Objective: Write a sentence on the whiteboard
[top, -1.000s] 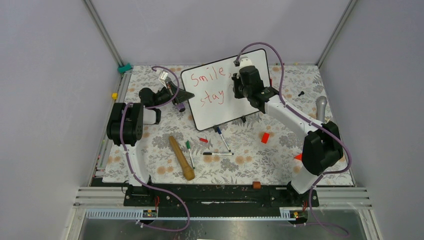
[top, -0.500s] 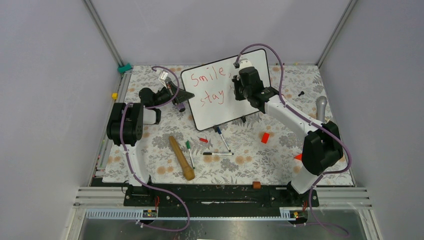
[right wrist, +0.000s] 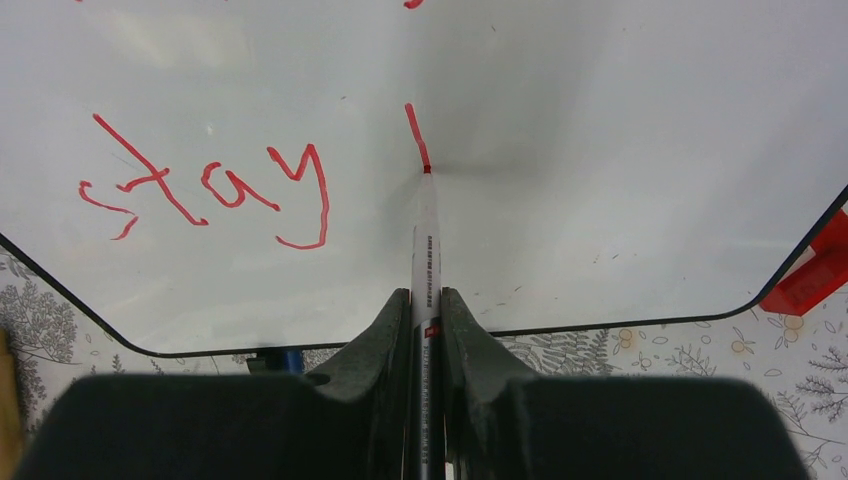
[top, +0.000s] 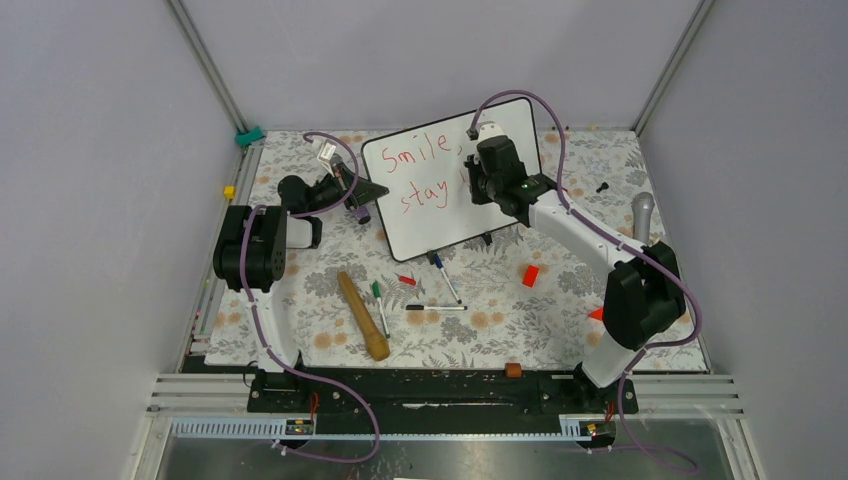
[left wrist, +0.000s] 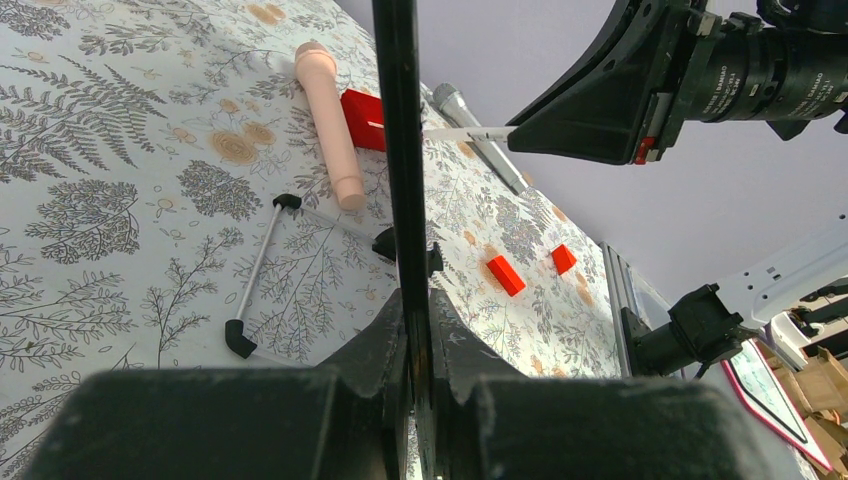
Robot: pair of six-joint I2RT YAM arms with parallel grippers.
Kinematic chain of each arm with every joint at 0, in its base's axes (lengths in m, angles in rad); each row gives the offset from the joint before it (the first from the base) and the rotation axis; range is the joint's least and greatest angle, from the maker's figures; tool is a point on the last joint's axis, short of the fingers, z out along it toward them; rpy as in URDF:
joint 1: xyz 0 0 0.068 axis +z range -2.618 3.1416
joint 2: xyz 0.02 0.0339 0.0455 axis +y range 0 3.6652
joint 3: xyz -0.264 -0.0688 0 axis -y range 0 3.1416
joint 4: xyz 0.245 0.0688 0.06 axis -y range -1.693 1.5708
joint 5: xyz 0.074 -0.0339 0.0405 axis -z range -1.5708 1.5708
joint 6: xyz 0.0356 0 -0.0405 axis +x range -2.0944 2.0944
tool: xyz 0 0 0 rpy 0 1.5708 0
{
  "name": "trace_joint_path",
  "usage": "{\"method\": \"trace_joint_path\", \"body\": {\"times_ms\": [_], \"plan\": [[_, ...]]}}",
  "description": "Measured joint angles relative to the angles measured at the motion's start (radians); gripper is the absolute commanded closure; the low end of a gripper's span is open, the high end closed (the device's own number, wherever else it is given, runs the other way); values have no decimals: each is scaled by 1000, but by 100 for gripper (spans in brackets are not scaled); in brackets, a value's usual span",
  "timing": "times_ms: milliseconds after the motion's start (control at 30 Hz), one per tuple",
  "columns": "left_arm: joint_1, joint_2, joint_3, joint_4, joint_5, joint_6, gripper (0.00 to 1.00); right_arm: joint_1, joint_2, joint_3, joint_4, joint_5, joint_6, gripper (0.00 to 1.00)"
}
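Two tight claws: right claw (right wrist: 425,300) on a red marker (right wrist: 424,235) touching the whiteboard (right wrist: 620,130), left claw (left wrist: 418,312) on its frame (left wrist: 395,120).

Overhead wide, wrist views close, whiteboard (top: 450,225) shared

Left black-and-white arm (top: 262,248): elbow folded up, forearm reaching right. Left gripper (left wrist: 413,300) is pinched tight on the thin black frame edge of the glossy white whiteboard (top: 440,215). Right black-and-white arm (top: 585,235): stretched forward and left, wrist over the board face. Right gripper (right wrist: 425,300) is closed on a slim white-barrelled red marker (right wrist: 425,225), one finger each side of the barrel, tip touching the board.
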Motion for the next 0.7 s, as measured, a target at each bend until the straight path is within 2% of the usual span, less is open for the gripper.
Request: {"method": "trace_joint_path", "body": {"times_ms": [700], "plan": [[0, 0, 0, -1, -2, -2, 100, 0, 21, 26, -57, 1, -5, 100]]}}
